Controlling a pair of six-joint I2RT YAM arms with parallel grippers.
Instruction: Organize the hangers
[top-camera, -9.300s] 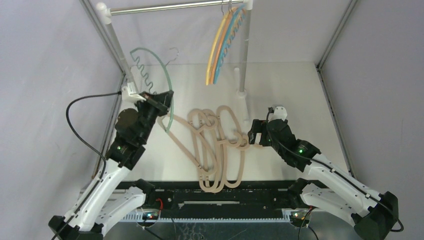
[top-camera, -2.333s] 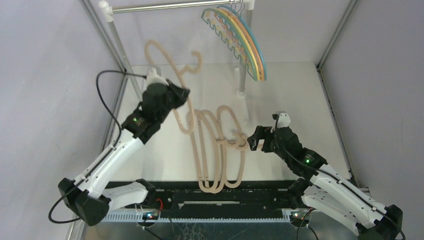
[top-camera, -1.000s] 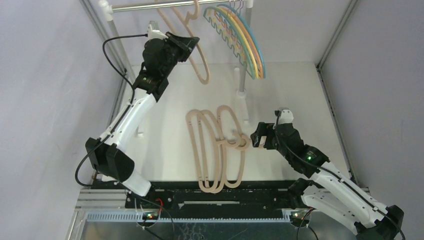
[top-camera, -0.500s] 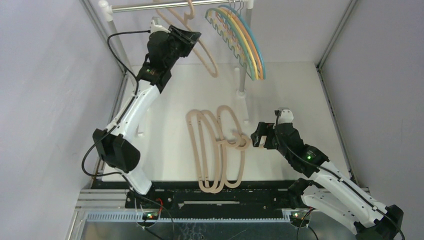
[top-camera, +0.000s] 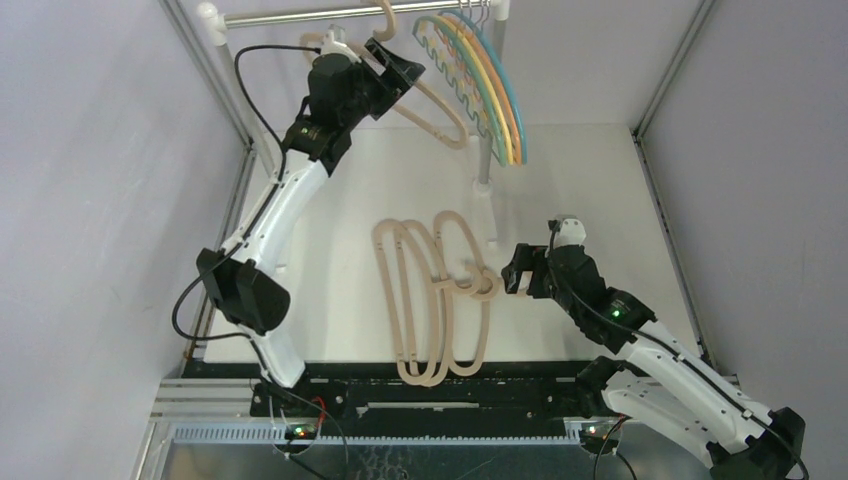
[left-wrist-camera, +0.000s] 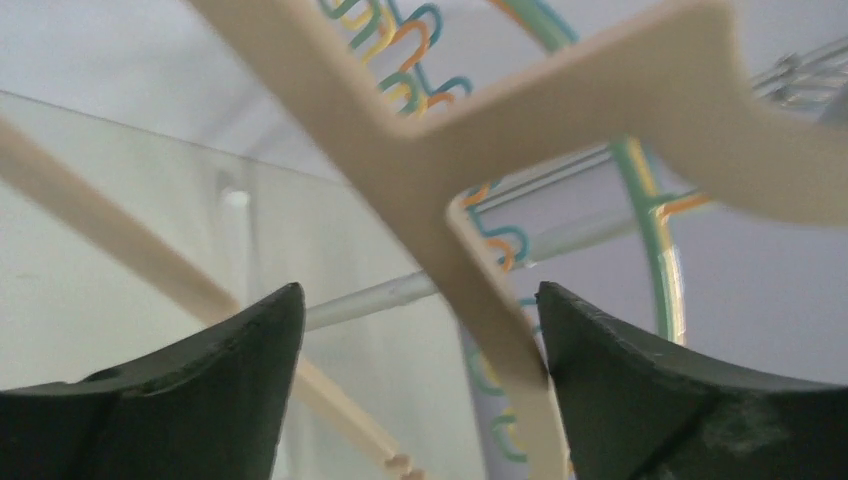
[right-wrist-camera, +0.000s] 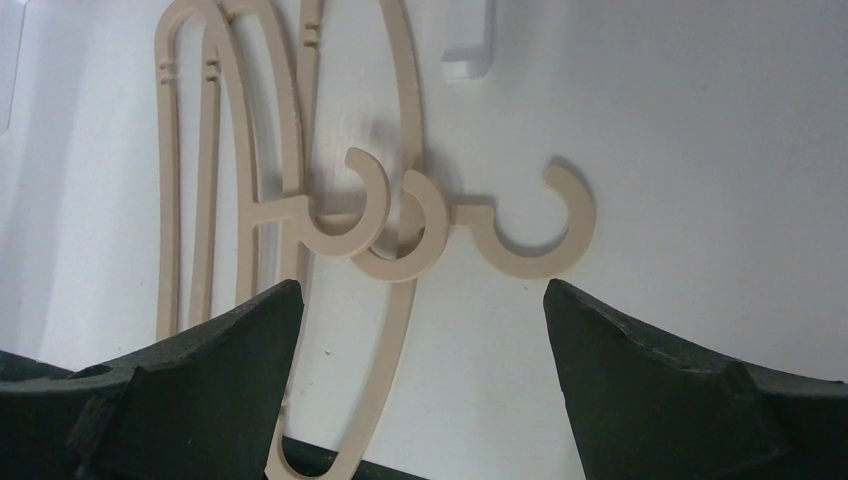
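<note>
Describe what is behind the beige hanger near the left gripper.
In the left wrist view, behind the beige hanger are the thin green, yellow, orange and blue hangers and the silver rail. Its frame covers parts of them.

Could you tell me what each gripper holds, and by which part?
Nothing looks clamped: the left gripper stands open around the shoulder of the beige hanger at the rail; right gripper open, empty.
</note>
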